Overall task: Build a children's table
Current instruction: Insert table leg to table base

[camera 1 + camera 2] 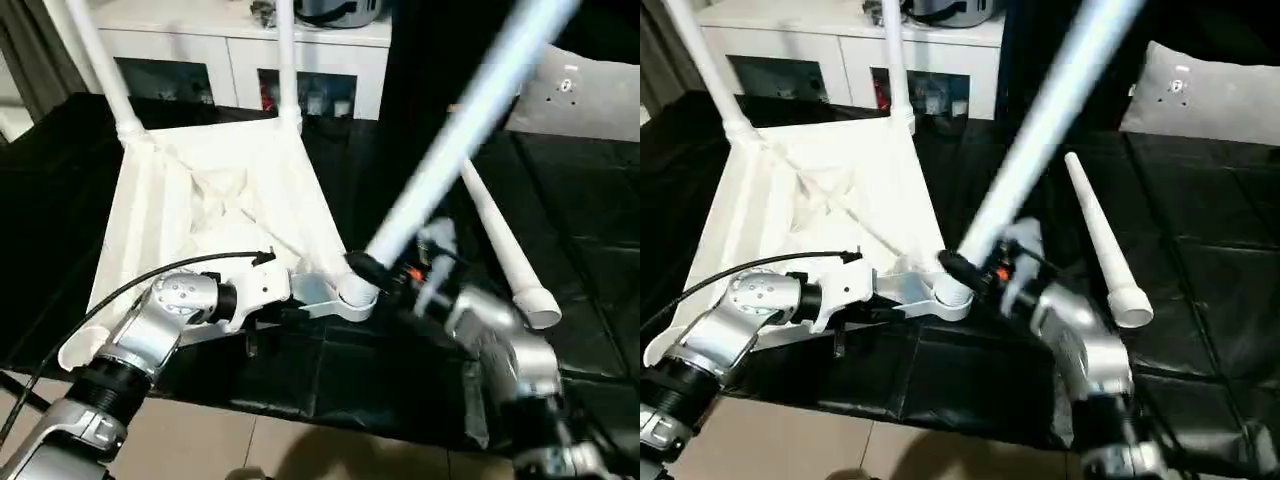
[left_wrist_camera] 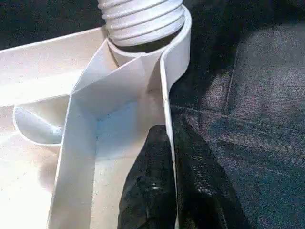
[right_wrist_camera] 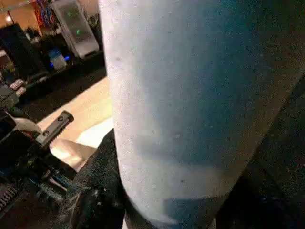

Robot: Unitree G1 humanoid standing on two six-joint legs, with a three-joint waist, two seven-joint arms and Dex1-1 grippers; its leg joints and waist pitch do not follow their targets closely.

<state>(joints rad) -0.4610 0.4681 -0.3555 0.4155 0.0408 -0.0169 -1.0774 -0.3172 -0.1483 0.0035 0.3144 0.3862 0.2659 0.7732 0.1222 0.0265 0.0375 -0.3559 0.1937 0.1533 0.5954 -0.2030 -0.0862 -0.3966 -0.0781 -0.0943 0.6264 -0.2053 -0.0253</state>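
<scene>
Left gripper is pinched shut on the side wall of the table top, one black finger inside the rim and the other outside, just beside the near corner socket. Table top lies upside down on the black-covered work surface, ribbed underside facing up. Two legs stand upright in the far corner sockets (far-left leg, far-right leg). Right gripper clasps a third leg near its threaded end; that end sits at the mouth of the near corner socket and the leg leans steeply up and to the right. A fourth leg lies loose on the work surface, to the right of the table top. A white cabinet stands behind
</scene>
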